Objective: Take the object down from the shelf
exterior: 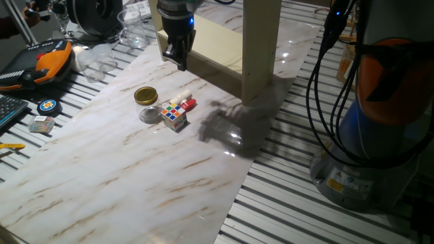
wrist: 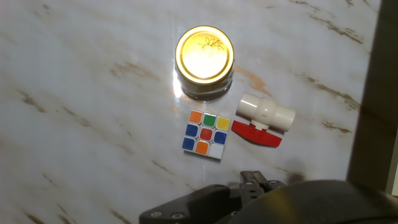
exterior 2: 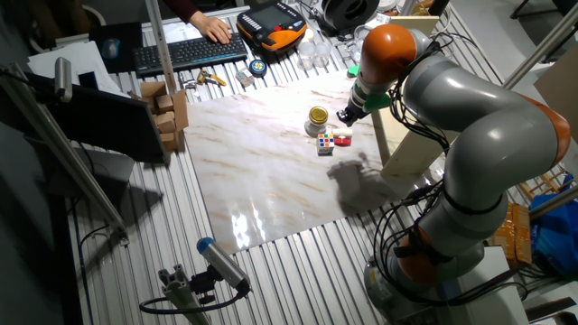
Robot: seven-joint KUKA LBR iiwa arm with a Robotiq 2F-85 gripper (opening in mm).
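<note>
Step in hand, by judgement: the retrieval appears done or nearly so. Nothing is visible on the boards of the shelf (exterior: 261,51) in the portions shown, and three small items lie grouped on the surface (exterior: 135,176) just in front of it. Which of them is the task's object cannot be told from these views.

Findings, largest first:

- Shelf: cream-coloured unit at the far right side of the surface; its upright panel stands near the group of items.
- End effector (exterior: 178,53): raised above the surface beside the shelf's front edge, clear of all items. It carries nothing that can be seen. Its fingers stand together; the hand view shows them beside a dark part of the housing.
- Jar (wrist: 204,62): upright, gold lid on, touching or just beside the cube.
- Puzzle cube (wrist: 206,134): coloured stickers upward.
- Valve (wrist: 266,118): white body, red handle, lying just beside the cube.

Next move, by judgement: withdraw upward and away without brushing the shelf panel.

Markings: faint scribble on the jar lid, unreadable; no brand or label legible elsewhere
</note>
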